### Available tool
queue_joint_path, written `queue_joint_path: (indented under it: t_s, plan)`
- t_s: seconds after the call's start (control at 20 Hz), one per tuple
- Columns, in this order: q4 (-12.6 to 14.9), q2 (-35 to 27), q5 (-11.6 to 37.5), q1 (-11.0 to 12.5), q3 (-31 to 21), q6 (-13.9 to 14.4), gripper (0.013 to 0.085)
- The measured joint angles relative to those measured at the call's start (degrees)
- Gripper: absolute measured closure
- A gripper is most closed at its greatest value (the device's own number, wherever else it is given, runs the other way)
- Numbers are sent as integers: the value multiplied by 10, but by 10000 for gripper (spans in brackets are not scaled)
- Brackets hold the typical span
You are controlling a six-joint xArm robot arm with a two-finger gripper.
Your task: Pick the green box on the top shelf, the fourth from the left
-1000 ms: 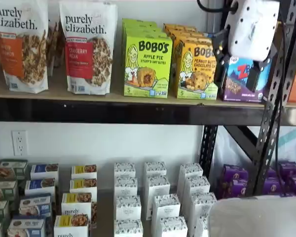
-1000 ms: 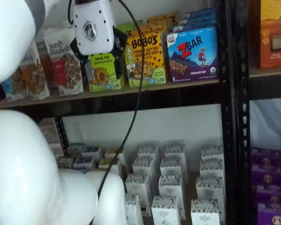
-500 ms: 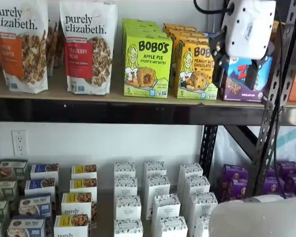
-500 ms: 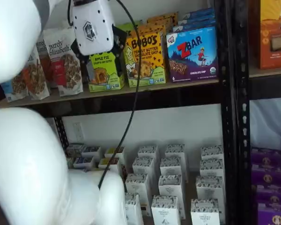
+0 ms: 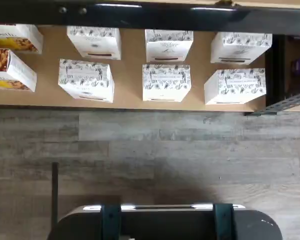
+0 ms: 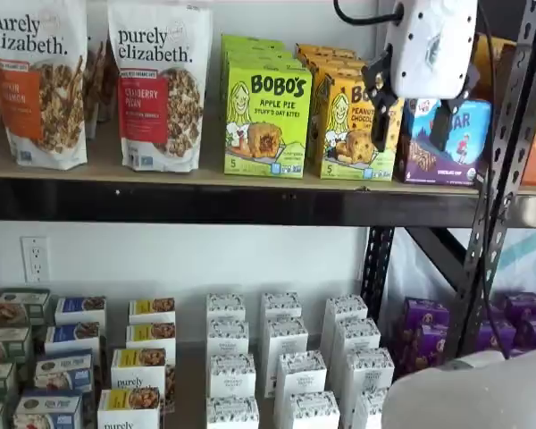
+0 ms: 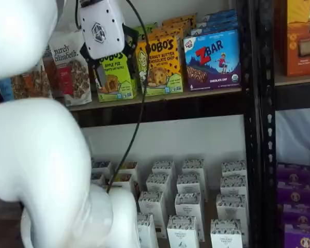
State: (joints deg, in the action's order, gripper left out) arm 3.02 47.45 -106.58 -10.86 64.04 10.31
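Note:
The green box, a lime Bobo's Apple Pie carton, stands upright on the top shelf, at the front of a row of like cartons. In a shelf view its lower half shows below the gripper's white body. My gripper hangs fingers-down in front of the shelf, to the right of the green box and before the yellow-orange and ZBar cartons. A gap shows between its two black fingers, and it holds nothing. It also shows in a shelf view. The wrist view shows neither the box nor the fingers.
Two Purely Elizabeth bags stand left of the green box; a yellow-orange Bobo's carton and a ZBar carton stand right. A black upright is beside the gripper. White cartons fill the lower shelf. The arm's white bulk fills a corner.
The gripper has moved left along the top shelf, from before the ZBar carton toward the yellow-orange carton, and slightly up. The boxes have not moved.

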Motion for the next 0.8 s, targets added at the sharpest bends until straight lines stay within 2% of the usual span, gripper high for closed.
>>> queue_joint_path:
  t_s: [0.25,0.4,0.55,0.8]
  plan:
    - [-34,-33,5,12,18,-2,130]
    - [-18,-60,-7,-8,33,13,130]
    - [6,-54,46,-33,16,34,130]
    - [7,-68,72,-51,21,54,130]
